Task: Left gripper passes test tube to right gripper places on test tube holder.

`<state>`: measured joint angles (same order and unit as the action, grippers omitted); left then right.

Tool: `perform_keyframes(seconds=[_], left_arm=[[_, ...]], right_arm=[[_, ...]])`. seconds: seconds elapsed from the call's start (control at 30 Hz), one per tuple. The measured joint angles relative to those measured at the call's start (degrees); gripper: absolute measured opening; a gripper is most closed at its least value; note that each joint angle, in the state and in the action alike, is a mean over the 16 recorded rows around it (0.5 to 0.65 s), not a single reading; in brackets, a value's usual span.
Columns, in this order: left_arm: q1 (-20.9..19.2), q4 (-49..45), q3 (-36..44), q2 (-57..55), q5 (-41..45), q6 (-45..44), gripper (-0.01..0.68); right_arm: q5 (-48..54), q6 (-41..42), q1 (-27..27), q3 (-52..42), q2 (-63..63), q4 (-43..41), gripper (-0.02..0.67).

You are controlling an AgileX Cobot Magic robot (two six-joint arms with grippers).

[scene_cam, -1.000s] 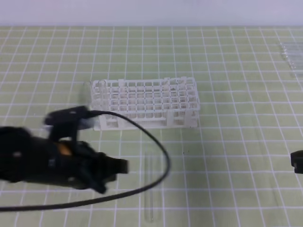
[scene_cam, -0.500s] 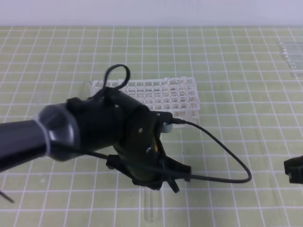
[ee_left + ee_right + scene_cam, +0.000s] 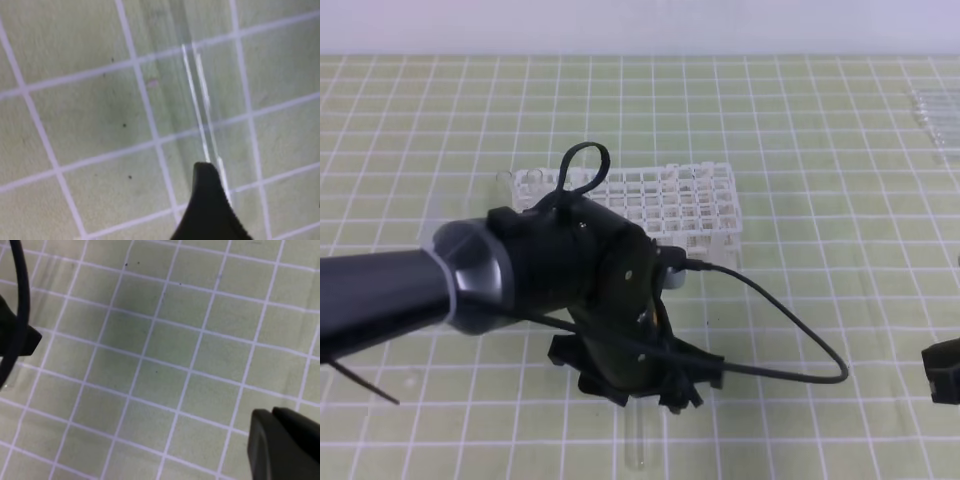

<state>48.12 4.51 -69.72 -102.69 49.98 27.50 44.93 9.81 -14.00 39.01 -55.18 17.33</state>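
The test tube [image 3: 637, 445] lies flat on the green checked mat [image 3: 820, 150], in front of the white rack [image 3: 665, 205] and well apart from it. Only its lower end shows in the high view, poking out below the left gripper [image 3: 672, 385]; the rest is hidden under the arm. In the left wrist view the tube [image 3: 200, 105] runs up the picture as a faint clear strip with bright edges, and one black finger [image 3: 210, 210] sits over its lower part. Whether that finger touches the glass cannot be told, and the other finger is out of sight, so whether the left fingers are spread or closed cannot be told.

The left arm reaches in from the left edge, covering the near left part of the rack, with a black cable [image 3: 790, 350] looping out to the right.

The right gripper [image 3: 945, 370] shows only as a dark block at the right edge, well away from the rack and tube; its fingers cannot be made out.
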Motion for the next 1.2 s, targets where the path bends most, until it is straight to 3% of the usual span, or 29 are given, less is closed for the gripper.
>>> perform_keyframes(seconds=[1.2], left_arm=[[0.1,-2.5,-3.3,-8.6,5.8,-0.7,0.021]], right_arm=[[0.5,-0.3,-0.1,0.0,0.0,-0.7,-0.001]])
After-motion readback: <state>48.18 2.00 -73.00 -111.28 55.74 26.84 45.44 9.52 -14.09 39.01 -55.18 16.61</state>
